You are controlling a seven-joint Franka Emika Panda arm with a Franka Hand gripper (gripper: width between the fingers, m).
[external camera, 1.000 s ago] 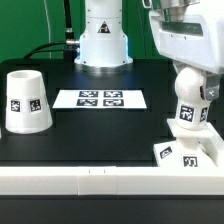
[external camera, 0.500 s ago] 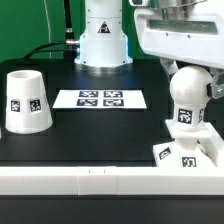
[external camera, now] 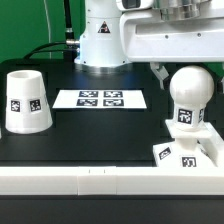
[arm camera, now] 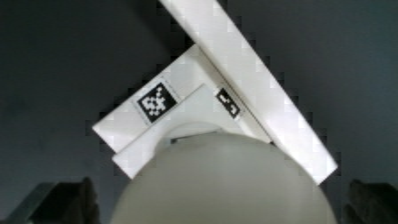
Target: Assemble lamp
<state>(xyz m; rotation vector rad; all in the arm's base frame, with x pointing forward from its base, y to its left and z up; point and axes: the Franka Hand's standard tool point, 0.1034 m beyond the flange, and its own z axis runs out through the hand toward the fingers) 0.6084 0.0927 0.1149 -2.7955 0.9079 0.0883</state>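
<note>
The round-headed bulb (external camera: 190, 95) stands upright in the square stepped base (external camera: 188, 152) at the exterior view's right. My gripper (external camera: 187, 68) hovers just above the bulb's head, open, with one grey finger (external camera: 160, 72) showing beside it. In the wrist view the bulb's head (arm camera: 222, 180) fills the space between the two dark fingertips (arm camera: 63, 205), which stand apart from it, and the tagged base (arm camera: 187, 100) lies beyond. The conical shade (external camera: 27, 100) stands on its wide end at the exterior view's left, far from the gripper.
The marker board (external camera: 100, 98) lies flat mid-table between the shade and the base. The arm's white pedestal (external camera: 103, 35) stands at the back. A white rail (external camera: 90, 182) runs along the table's front edge.
The gripper has let go of the bulb and opened wider. The bulb's head still stands on the base.
</note>
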